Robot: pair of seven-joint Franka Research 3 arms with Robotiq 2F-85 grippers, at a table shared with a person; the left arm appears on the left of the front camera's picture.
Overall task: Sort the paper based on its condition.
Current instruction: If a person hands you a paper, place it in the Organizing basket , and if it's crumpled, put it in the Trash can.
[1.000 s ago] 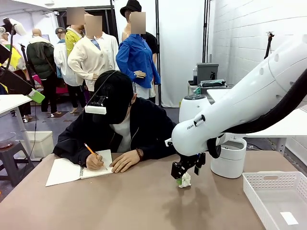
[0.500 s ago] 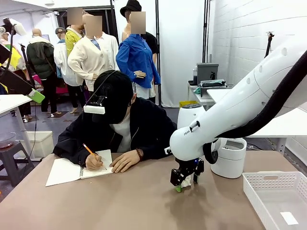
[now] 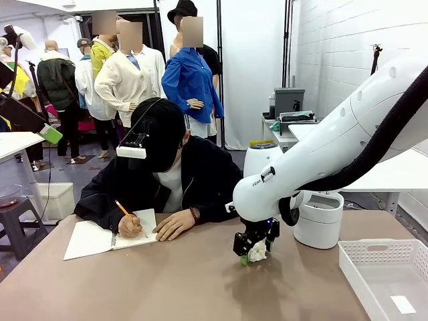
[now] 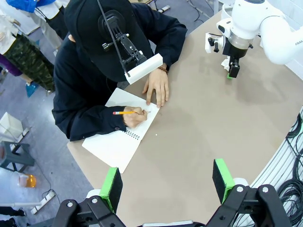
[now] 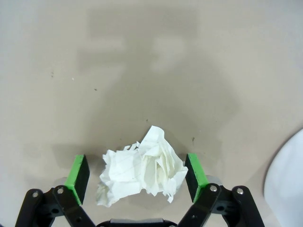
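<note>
Right wrist | paper wad (image 5: 142, 172) betw spread jaws | long axis across

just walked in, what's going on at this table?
The right gripper is down at the table with open jaws either side of the crumpled paper, not yet closed on it. The left gripper hangs open high above the table. A person writes in a notebook with a pencil.

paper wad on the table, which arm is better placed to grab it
Right. The right tool is open and straddles the paper wad, with a jaw on either side. The left tool hangs open high up, far from it.
</note>
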